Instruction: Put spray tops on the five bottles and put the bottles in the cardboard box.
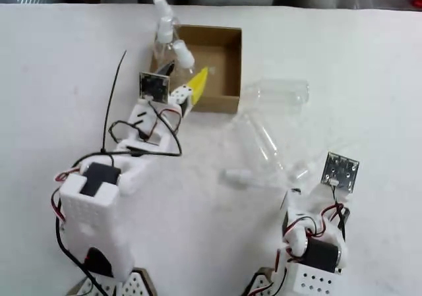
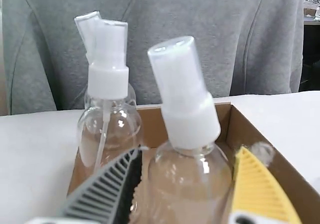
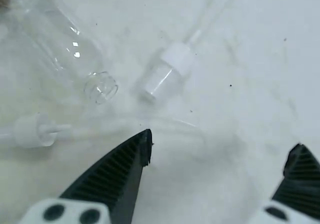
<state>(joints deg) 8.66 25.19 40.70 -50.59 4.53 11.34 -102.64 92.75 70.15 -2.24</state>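
Note:
A clear bottle (image 2: 190,184) with a white spray top (image 2: 182,94) stands between the grey and yellow fingers of my left gripper (image 2: 190,154), which is open around it. In the high view the bottle (image 1: 179,53) stands in the left part of the cardboard box (image 1: 227,52). Two more topped bottles (image 2: 107,129) stand behind it in the box. My right gripper (image 3: 220,154) is open just above the table. Beyond its fingers lie an uncapped bottle (image 3: 60,44) and two loose spray tops (image 3: 167,72), (image 3: 32,131).
Two clear bottles without tops (image 1: 280,93), (image 1: 260,141) lie on the white table to the right of the box. A loose spray top (image 1: 237,176) lies near them. The right arm (image 1: 316,243) sits at the front right. A person in grey sits behind the table.

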